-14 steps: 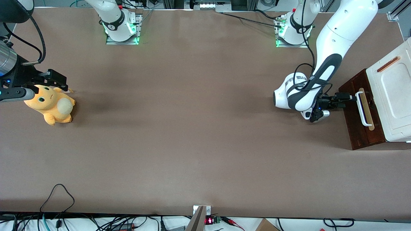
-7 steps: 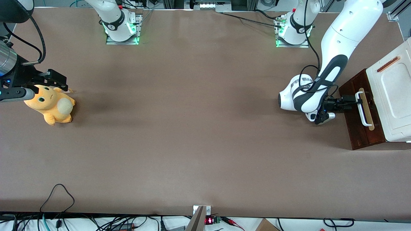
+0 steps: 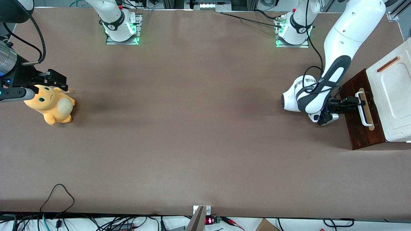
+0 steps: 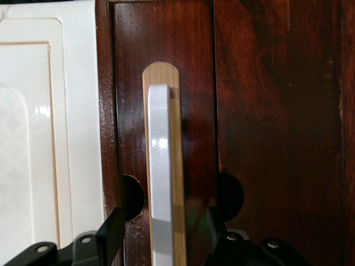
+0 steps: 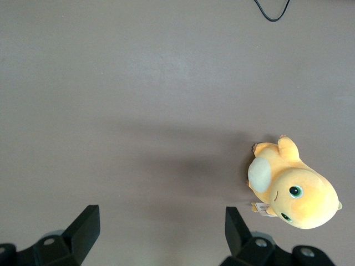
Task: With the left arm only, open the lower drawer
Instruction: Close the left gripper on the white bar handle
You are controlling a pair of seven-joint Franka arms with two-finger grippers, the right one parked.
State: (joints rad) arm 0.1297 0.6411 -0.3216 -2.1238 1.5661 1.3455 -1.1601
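The lower drawer has a dark reddish-brown front at the working arm's end of the table. On it is a white bar handle over a tan strip. The left arm reaches down to it. My gripper is at the end of the handle farther from the front camera. In the left wrist view the handle runs between the two black fingers. My gripper stands open around the handle, with a gap on each side. The drawer front fills only part of that view.
The cabinet's white moulded top rises above the drawer front. A yellow plush toy lies toward the parked arm's end of the table. Cables run along the table edge nearest the front camera.
The left arm has moved toward the cabinet. Its gripper, which was short of the handle, now straddles it.
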